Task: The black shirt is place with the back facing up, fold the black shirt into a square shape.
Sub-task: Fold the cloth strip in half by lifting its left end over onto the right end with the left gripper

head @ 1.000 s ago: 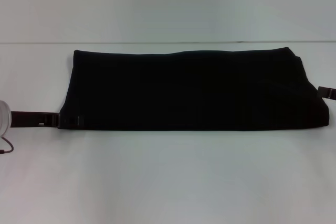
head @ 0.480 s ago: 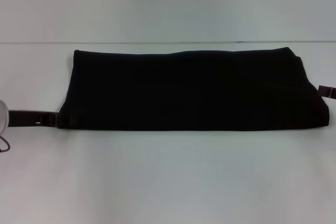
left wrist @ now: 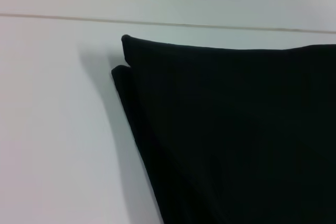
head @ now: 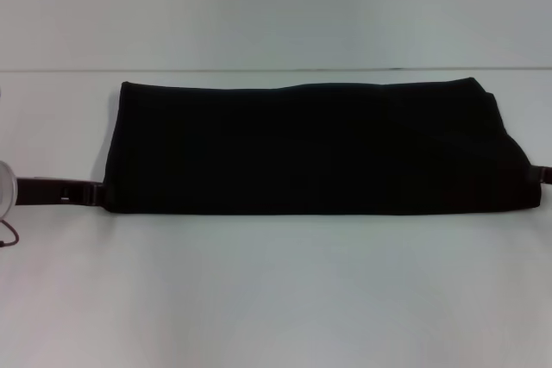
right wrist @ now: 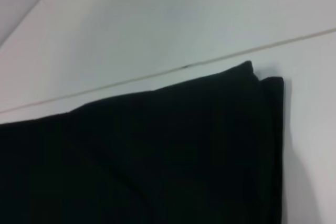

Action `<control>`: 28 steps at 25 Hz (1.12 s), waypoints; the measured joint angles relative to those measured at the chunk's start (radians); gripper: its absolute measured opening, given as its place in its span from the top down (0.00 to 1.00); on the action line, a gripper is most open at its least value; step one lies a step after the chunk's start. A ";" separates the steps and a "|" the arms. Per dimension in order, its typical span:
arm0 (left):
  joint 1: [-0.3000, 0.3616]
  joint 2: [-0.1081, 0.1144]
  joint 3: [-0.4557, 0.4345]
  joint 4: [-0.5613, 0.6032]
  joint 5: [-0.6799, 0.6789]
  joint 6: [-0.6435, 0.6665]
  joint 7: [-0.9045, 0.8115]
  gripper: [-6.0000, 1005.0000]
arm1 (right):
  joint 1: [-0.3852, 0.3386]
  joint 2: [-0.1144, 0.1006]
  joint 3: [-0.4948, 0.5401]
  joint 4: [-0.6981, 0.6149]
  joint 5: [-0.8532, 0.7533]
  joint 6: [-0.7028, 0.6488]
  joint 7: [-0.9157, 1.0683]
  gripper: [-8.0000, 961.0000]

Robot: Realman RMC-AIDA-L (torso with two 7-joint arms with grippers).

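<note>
Our left gripper (head: pixel 97 193) sits low at the shirt's (head: pixel 315 148) left end, near the front corner, its dark finger slanting down toward the bench (head: pixel 276 290) and meeting the cloth's edge. We cannot tell whether its jaws are apart or pinched on the hem, because the tips merge with the black fabric. The left wrist view shows only that end's far corner, where two layers lie stacked and slightly offset.

The shirt itself lies across the middle of the bench as a long flat band, wider than deep, already folded lengthwise. We judge the next move is for both grippers to take the front corners, one at each end.

To do that well, we should catch every layer at each corner, not just the top one, since the offset edges hint that layers may slip apart. We should lift only enough to clear the cloth, carry both corners level, and keep the front and back edges lined up.

Our right gripper (head: pixel 541 175) shows as a small dark tip at the shirt's right end, by the frame edge. Its jaws are likewise unreadable. The right wrist view shows the far corner there, also with a doubled edge.
</note>
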 joint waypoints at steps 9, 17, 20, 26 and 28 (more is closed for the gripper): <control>-0.011 0.004 0.002 0.000 0.000 0.000 0.000 0.99 | 0.038 0.015 -0.085 0.055 -0.001 0.098 0.007 0.34; -0.013 0.006 0.001 -0.001 0.000 -0.006 0.000 0.99 | 0.037 0.023 -0.091 0.056 0.003 0.130 -0.008 0.45; -0.013 0.006 0.001 -0.001 0.000 -0.007 0.000 0.99 | 0.036 0.023 -0.091 0.055 0.003 0.121 -0.017 0.57; -0.013 0.006 0.001 -0.001 0.000 -0.012 -0.001 0.99 | 0.027 0.021 -0.087 0.050 0.004 0.117 -0.018 0.83; -0.013 0.006 0.001 -0.001 0.000 -0.012 -0.002 0.99 | 0.020 0.018 -0.083 0.048 0.006 0.112 -0.019 0.89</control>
